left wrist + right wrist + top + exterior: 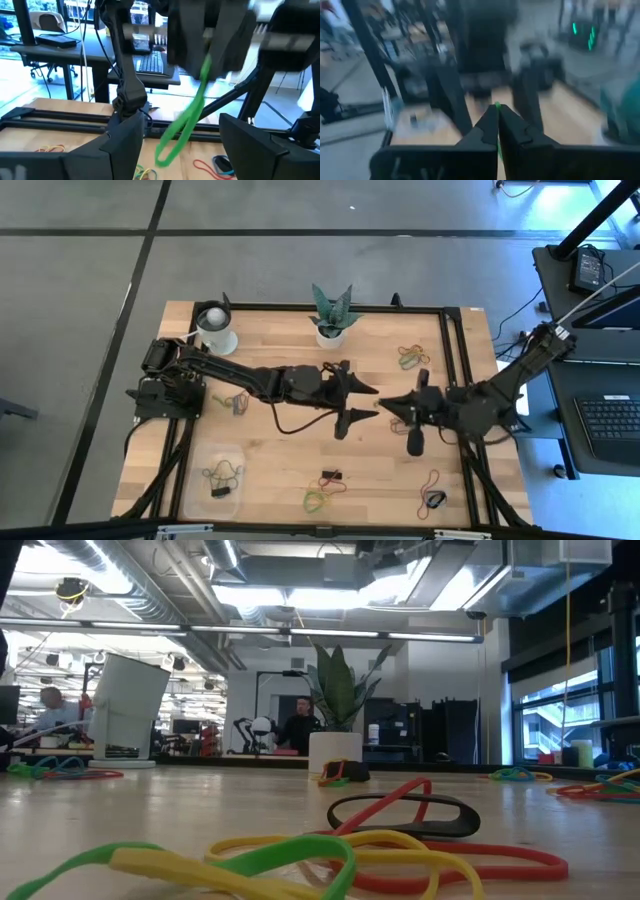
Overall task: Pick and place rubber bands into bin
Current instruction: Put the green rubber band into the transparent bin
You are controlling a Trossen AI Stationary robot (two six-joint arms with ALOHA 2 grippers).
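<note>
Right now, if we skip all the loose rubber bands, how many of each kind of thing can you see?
Robot arms: 2
Plant in a pot: 1
White cup: 1
Clear bin: 1
Green rubber band pinched in the right gripper: 1
Total: 6

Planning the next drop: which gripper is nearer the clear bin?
Left. The left gripper hovers mid-table, fingers open, up and to the right of the bin at the near-left corner. The right gripper, shut on a green rubber band, faces it from farther right.
</note>
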